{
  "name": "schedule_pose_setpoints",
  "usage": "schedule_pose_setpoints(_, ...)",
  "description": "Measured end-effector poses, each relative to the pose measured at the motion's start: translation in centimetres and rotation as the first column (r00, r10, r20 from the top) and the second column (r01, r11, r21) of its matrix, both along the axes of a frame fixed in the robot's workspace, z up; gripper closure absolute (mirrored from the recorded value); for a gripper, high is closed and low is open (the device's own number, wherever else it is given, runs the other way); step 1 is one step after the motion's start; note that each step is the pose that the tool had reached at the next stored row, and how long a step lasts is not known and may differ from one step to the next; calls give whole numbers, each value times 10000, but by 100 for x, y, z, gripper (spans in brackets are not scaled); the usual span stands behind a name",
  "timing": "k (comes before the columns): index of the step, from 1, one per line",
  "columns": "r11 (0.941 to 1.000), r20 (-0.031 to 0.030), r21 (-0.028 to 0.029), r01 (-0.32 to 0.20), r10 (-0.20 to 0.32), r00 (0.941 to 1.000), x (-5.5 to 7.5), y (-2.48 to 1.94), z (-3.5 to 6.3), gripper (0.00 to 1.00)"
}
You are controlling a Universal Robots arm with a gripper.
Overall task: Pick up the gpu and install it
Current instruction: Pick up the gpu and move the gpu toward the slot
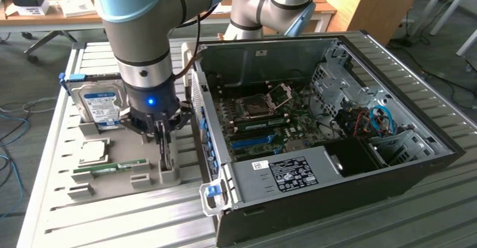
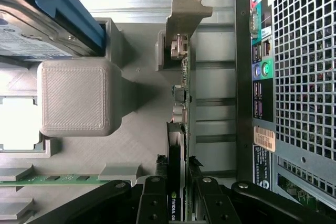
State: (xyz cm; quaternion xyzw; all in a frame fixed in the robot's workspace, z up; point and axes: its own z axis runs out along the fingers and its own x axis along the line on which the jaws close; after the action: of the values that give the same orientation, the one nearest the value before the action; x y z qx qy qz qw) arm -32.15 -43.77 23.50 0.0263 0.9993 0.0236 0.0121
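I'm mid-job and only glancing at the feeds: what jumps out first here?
The big arm's gripper reaches down over the grey tray at the exterior view's left, closed on the thin graphics card, which stands on edge in its holder. At the exterior view's right lies the open computer case, its board and cables bare. A hard drive with a blue label stands at the tray's far end.

dark gpu (image 2: 179, 103), black pincer (image 2: 177, 160), blue-labelled silver hard drive (image 1: 102, 104), green ram stick (image 1: 111, 167), grey tray (image 2: 136, 150).
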Motion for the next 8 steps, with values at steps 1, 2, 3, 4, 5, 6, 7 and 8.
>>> schedule_pose_setpoints(1,10000,-2,-2,0,0,10000,0,0,16,74)
schedule_pose_setpoints(2,10000,-3,-2,0,0,10000,0,0,31,74)
schedule_pose_setpoints(3,10000,-2,-3,1,-1,10000,-1,0,48,74)
schedule_pose_setpoints(4,10000,-3,-2,0,0,10000,0,0,65,74)
schedule_pose_setpoints(5,10000,-2,-2,0,0,10000,0,0,85,74)
schedule_pose_setpoints(6,10000,-2,-2,0,0,10000,0,0,106,74)
schedule_pose_setpoints(7,10000,-2,-2,0,0,10000,0,0,127,74)
schedule_pose_setpoints(8,10000,-2,-3,0,0,10000,0,0,148,74)
